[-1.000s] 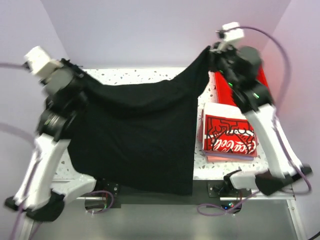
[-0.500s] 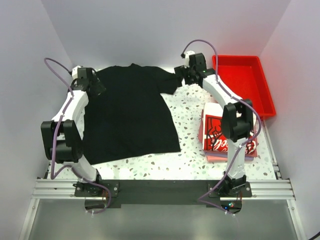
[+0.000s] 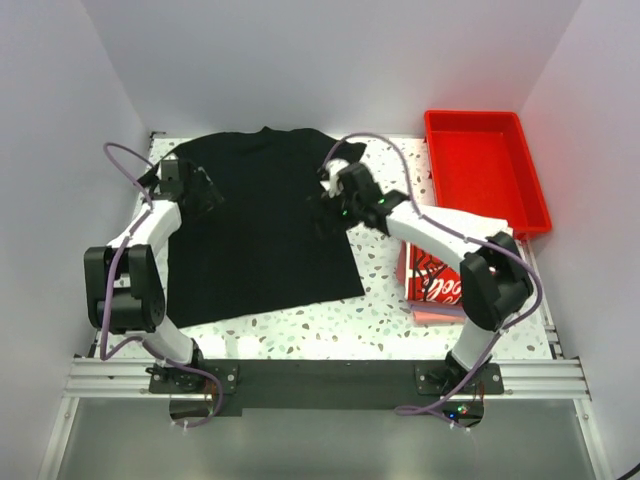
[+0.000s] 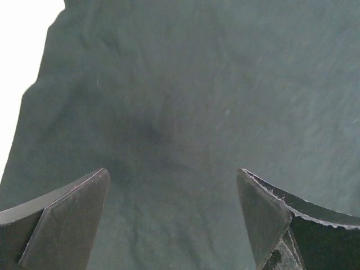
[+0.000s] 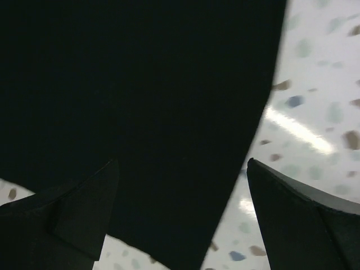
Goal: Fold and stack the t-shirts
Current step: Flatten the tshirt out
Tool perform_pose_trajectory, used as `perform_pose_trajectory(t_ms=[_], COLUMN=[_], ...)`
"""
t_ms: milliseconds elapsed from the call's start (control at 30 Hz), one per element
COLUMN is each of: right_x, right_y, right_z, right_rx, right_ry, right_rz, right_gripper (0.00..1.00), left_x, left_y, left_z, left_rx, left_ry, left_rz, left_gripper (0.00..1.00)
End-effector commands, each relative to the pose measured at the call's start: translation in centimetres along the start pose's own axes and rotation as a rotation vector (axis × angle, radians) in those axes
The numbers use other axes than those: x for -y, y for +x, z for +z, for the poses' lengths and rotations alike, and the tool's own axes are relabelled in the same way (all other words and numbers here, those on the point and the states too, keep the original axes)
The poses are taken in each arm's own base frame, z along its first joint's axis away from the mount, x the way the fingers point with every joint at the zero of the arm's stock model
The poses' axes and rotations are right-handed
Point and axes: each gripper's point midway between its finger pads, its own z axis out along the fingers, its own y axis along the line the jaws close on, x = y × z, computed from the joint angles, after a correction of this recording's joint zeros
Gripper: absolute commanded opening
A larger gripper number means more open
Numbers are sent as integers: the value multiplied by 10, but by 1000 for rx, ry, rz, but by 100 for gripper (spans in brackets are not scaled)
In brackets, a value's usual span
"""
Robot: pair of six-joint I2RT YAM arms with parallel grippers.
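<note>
Though half behind right arm (image 3: 432, 228), printed t-shirt stack (image 3: 428, 285).

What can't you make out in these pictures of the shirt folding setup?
- Top view: the right arm covers most of the printed t-shirt on the stack; the count beneath is too small to tell.
- Top view: left gripper and right gripper are dark against the black t-shirt; contact with it is unclear.
- Wrist views: frame edges cut the black t-shirt off; its full outline is not shown.
</note>
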Motion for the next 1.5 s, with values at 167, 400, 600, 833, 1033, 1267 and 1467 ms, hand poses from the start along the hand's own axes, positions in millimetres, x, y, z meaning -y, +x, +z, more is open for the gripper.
perform_pose_trajectory(t_ms=[167,400,600,833,1033,1267,1467], right_x=[-65,-59,-39,-7,42,74,91], right_y=[67,102,126,140,112,90,63], right_z=[25,47,55,55,66,113,161], right_rx=[-129,-224,-304,-381,-359,-382,-361], right_ry=[-126,-102,-18,38,111,143,142], right_rz=[57,76,69,114,142,139,135], right_gripper=[99,99,99,99,99,99,99], left_x=[-8,-27,-50,-46,-19,23,81], left_y=[60,127,181,269,306,316,327], left_z=[16,10,-17,-70,-101,-97,-94], left_rx=[-126,-239,-339,-402,-451,-467,-480], left_ry=[28,-37,-68,0,132,170,303], left_rz=[-38,-19,-28,-85,-147,-50,-15], left_gripper=[100,100,100,100,100,100,100])
